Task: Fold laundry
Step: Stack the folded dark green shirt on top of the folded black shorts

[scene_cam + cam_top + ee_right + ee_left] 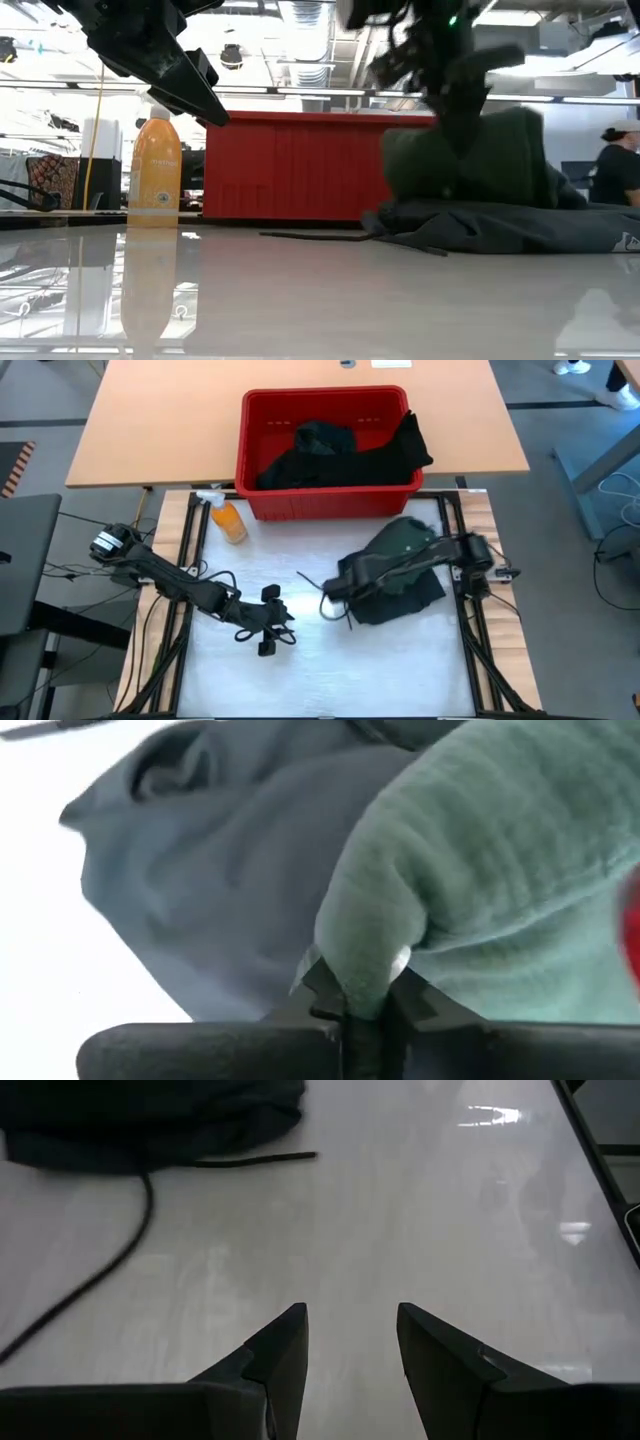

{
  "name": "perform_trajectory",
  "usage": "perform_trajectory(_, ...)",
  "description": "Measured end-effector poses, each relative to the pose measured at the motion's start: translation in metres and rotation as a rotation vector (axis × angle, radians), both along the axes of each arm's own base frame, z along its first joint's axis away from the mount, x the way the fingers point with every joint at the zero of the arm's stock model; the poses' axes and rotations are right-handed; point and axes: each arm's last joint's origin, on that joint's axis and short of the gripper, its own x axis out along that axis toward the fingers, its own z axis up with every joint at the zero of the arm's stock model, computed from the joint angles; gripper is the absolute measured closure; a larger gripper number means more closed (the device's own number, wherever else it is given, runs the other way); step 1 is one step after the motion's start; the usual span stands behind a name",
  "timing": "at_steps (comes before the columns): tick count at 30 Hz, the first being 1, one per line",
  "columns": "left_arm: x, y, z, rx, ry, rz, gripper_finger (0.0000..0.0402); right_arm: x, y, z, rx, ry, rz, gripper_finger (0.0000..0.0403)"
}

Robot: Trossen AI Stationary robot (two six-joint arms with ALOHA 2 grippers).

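R gripper (pixel 358 1005) sits over the right side of the tabletop (pixel 330 670), jaws clamped on a fold of the green garment (pixel 500 870); the pinched cloth bulges up between the 2 fingers in the right wrist view. In the low view that green garment (pixel 470 160) is bunched up above a flatter dark garment (pixel 500 228) spread on the tabletop. From above, both pieces make 1 heap (pixel 395 575) on the right, w/ the R arm lying across it. A black drawstring (pixel 318 585) trails out from the heap's left edge toward the middle.

L gripper (pixel 268 628) hangs left of centre, well apart from the heap, jaws apart w/ nothing between them; bare tabletop shows past its fingers (pixel 280 1350) in the left wrist view.

More dark laundry (pixel 335 455) sits in the red basket (pixel 258 420) at the far edge, 1 black piece draped over its right rim. An orange bottle (pixel 228 520) stands near the basket's left front corner. A person (pixel 615 165) shows in the room beyond.
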Motion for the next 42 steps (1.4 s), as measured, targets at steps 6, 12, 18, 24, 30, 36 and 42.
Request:
perform_trajectory(6,0.000,0.000,-0.001,0.000,-0.004,0.002,0.0258,0.022,0.025,-0.042,0.076,0.109,0.065,0.0315)
perform_trajectory(12,-0.003,0.004,-0.010,0.021,-0.021,0.006,0.0258,0.019,0.031,-0.011,0.088,0.077,0.085,0.0244)
perform_trajectory(18,0.008,0.015,-0.002,0.082,-0.150,-0.016,0.0258,-0.012,0.032,0.056,0.123,-0.155,-0.031,0.0187)
perform_trajectory(24,0.023,0.037,0.014,0.111,-0.331,0.036,0.0257,-0.064,0.052,0.077,0.100,-0.381,-0.200,0.0168)
perform_trajectory(30,0.038,0.087,0.021,-0.220,-0.408,0.093,0.0234,-0.122,0.075,0.038,0.113,-0.609,-0.371,0.0168)
perform_trajectory(36,0.072,0.107,0.014,-0.368,-0.428,0.045,0.0189,-0.157,0.081,0.013,0.146,-0.854,-0.494,0.0168)
perform_trajectory(42,0.128,0.114,0.004,-0.340,-0.296,0.091,0.0156,-0.177,0.082,0.005,0.105,-0.971,-0.539,0.0168)
